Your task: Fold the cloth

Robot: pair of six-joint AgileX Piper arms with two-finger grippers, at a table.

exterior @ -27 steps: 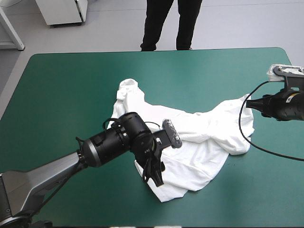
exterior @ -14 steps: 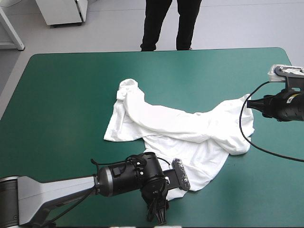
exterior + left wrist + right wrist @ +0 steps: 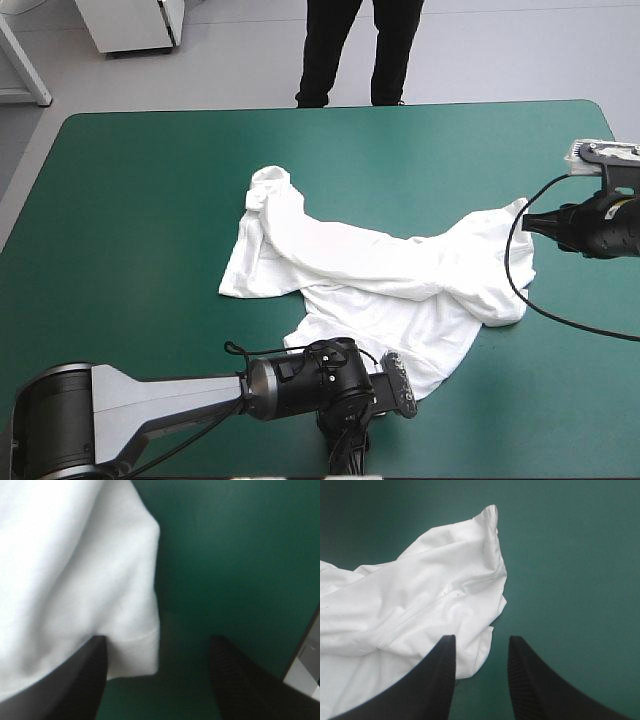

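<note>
- While the left gripper (image 3: 159,645), two broad black curved fingers, stands wide open at the near edge of the teal-green-covered table (image 3: 140,200), it grips nothing. A hem corner of the white short-sleeved T-shirt (image 3: 75,570) lies just beside one finger.
- Over by the right edge, the right gripper (image 3: 481,640) has its fingers parted and empty, with the T-shirt's tip just ahead.
- The T-shirt sprawls crumpled across mid-table.

The left arm (image 3: 150,400) is a pale grey tapered link with a rounded grey end, then a glossy black cylindrical wrist. The right arm (image 3: 600,225) shows a black rounded wrist housing. The left gripper (image 3: 159,641) and right gripper (image 3: 481,639) each have two broad black fin-shaped fingers (image 3: 530,685), finely ribbed on the inner faces.
</note>
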